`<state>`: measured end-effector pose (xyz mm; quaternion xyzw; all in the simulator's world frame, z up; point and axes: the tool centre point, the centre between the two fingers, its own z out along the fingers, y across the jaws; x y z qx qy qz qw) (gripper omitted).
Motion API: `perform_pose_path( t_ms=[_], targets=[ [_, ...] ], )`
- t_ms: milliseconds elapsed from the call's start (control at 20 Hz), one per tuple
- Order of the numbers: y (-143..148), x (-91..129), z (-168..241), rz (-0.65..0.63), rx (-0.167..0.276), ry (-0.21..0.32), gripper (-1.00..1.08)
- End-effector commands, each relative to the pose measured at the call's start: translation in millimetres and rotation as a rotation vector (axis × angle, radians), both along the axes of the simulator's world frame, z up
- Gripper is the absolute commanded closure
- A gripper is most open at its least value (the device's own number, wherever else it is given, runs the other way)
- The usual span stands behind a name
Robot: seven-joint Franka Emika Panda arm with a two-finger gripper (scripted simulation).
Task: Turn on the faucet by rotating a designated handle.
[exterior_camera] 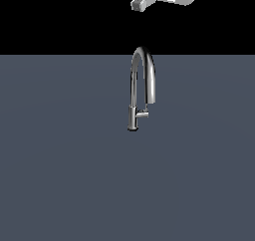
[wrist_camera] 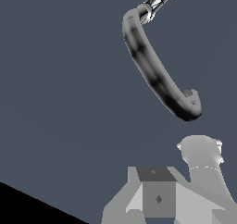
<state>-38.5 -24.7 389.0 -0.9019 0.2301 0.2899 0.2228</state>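
Fingers (exterior_camera: pixel 142 0) sit high above faucet (exterior_camera: pixel 142 80), holding nothing; opening unclear. Handle (exterior_camera: pixel 143 114) far below, long axis pointing toward exterior view's right.

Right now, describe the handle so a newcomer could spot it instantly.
On the flat grey surface stands one chrome faucet with a tall arched spout. At its short base column, the handle is the stubby chrome cylinder sticking out sideways toward the exterior view's right. Unlike the curved spout, it is short, straight and horizontal.
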Motion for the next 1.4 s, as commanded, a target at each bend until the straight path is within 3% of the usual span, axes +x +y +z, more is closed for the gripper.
perform_pose_path(
  t_ms=[0, 700, 1350],
  targets=[
    [-3.5, 12.0, -10.4, -0.032, 0.032, 0.036, 1.08],
    [-23.5, 69.7, -79.8, -0.217, 0.217, 0.246, 1.08],
    [-38.9, 109.3, -164.7, -0.412, 0.408, 0.464, 1.08]
  ],
)
